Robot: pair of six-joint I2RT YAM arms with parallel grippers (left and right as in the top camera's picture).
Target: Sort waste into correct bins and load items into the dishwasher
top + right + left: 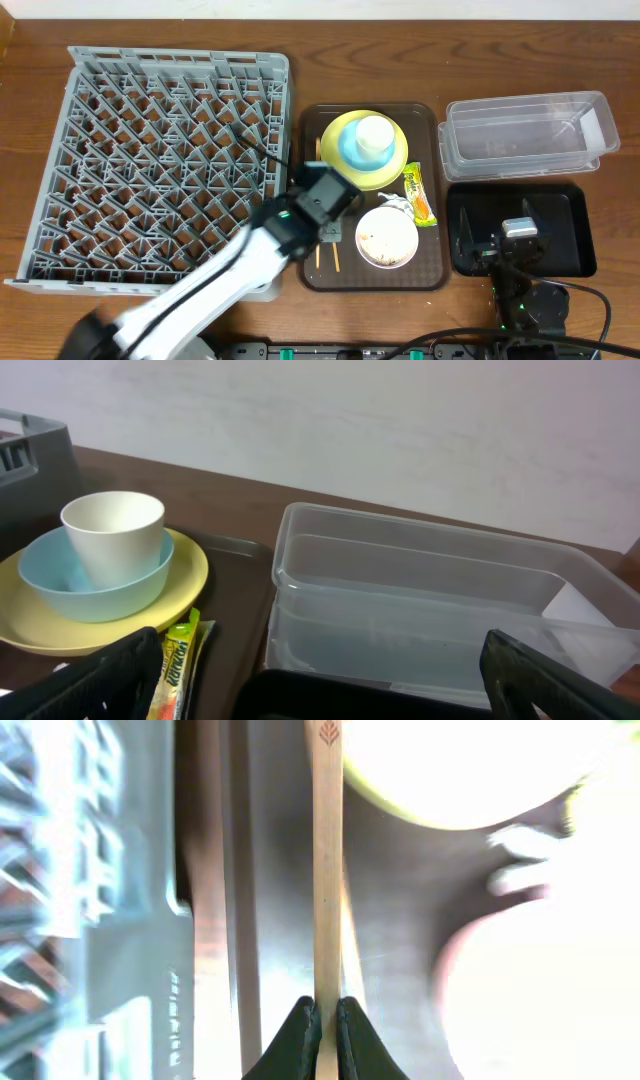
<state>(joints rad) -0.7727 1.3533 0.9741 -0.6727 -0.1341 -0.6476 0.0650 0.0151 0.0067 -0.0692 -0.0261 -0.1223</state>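
The left end effector (327,1012) is closed on one thin wooden chopstick (327,870), which is pinched between its two black fingers (300,1035) at the left edge of the brown rectangular serving tray (427,255). A second chopstick (337,257) lies just beside the first one, and the held one is lifted from the tray. On the far part of this tray stands the yellow-green round plate (338,130), with the light blue bowl (350,152) on it and the small white cup (374,133) inside the bowl. The white bowl (361,240) with beige crumbly food scraps (386,244) sits at the near side. The small yellow-green snack wrapper (420,193) lies to the right of the plate, and the crumpled white tissue (393,203) is beside the wrapper. The large grey plastic dish rack (150,160) is on the wooden tabletop (30,40) at the left. At the right, the clear rectangular plastic tub (520,135) is far and the shallow black rectangular tray (572,220) is near. The right end effector (500,242) stands wide open above the black tray and holds nothing.
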